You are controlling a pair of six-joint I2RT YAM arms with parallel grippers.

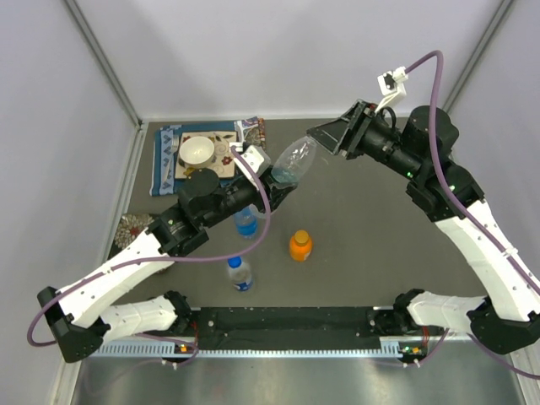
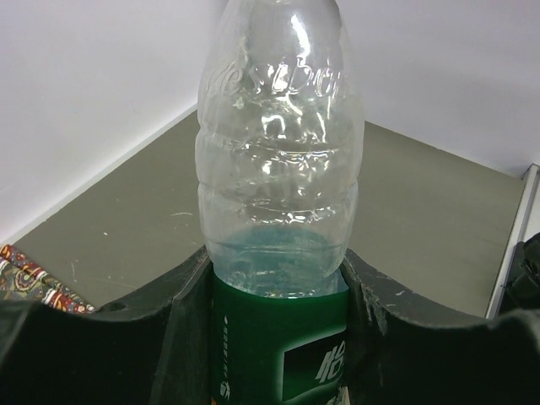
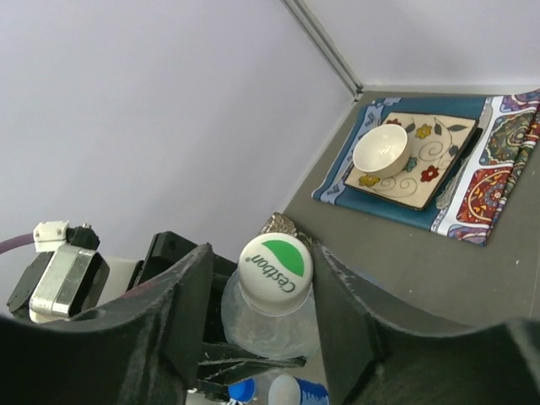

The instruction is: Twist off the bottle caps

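My left gripper [image 1: 274, 181] is shut on a clear greenish bottle [image 1: 295, 160] and holds it tilted above the table. In the left wrist view its fingers [image 2: 190, 291] clamp the bottle [image 2: 278, 169] at its green label. My right gripper [image 1: 321, 133] is at the bottle's neck end. In the right wrist view the white bottle cap [image 3: 276, 264] with a green mark sits between the jaws of the right gripper [image 3: 263, 257]. One finger touches the cap and a gap shows at the other. Two blue-labelled bottles [image 1: 245, 221] [image 1: 240, 274] and an orange bottle [image 1: 300, 245] stand on the table.
A patterned placemat [image 1: 169, 156] at the back left carries a square plate [image 1: 215, 164] with a white bowl [image 1: 197, 151]. A small patterned object [image 1: 133, 226] lies by the left wall. Grey walls close in the back and both sides.
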